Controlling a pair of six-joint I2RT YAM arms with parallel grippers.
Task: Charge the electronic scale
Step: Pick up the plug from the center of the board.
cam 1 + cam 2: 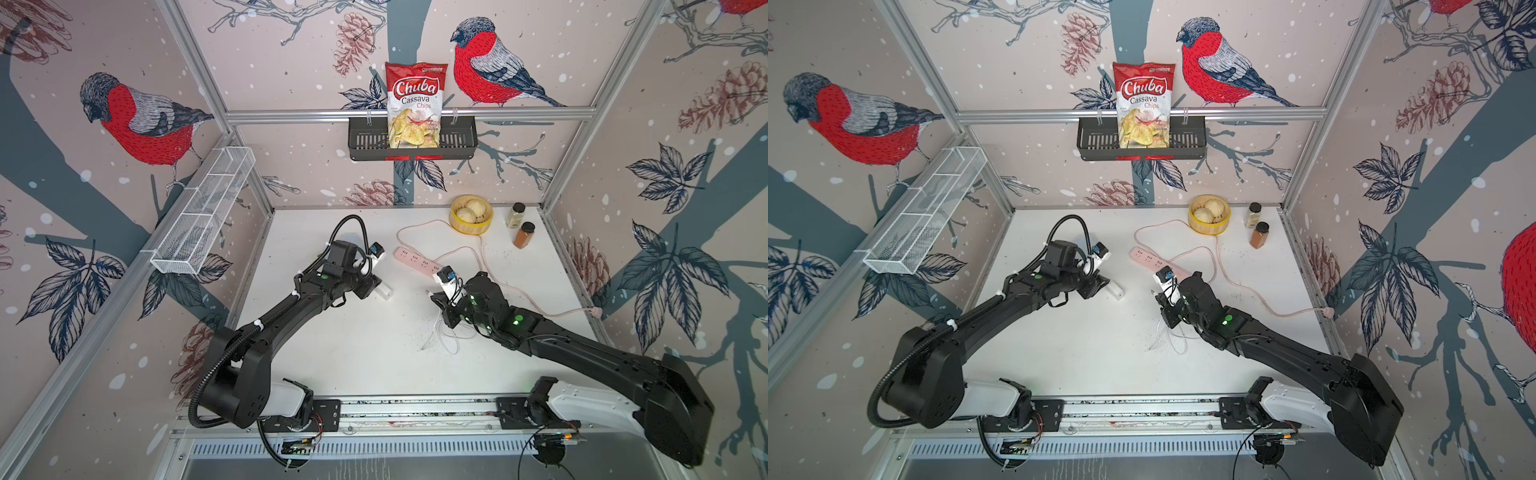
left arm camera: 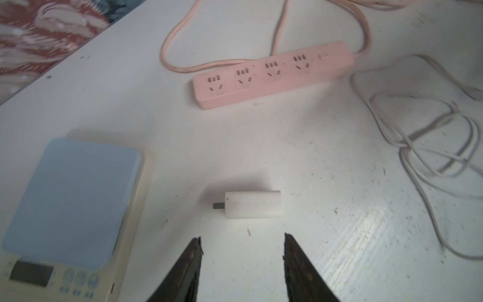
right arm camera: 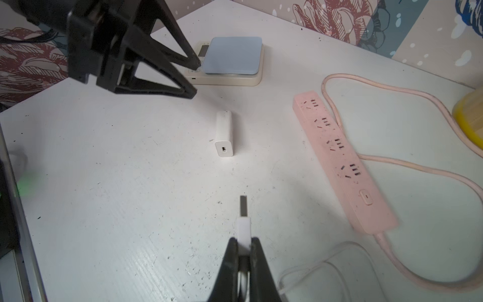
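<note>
Far left, the electronic scale (image 2: 70, 201) is lying flat on the surface (image 2: 261, 146), hiding under my left arm in both top views. My left jaws are hovering spread and empty near the white charger block (image 2: 253, 205). My right jaws are pinching a USB plug (image 3: 243, 222), its cable (image 3: 326, 269) blurring out. The pink power strip (image 3: 342, 162) is lying alongside.

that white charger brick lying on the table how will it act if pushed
The white charger brick looks rigid and flat-sided, so it should slide, not roll. Its smooth plastic may slip in a pinch. Lying flat, it seems unlikely to tip.
</note>
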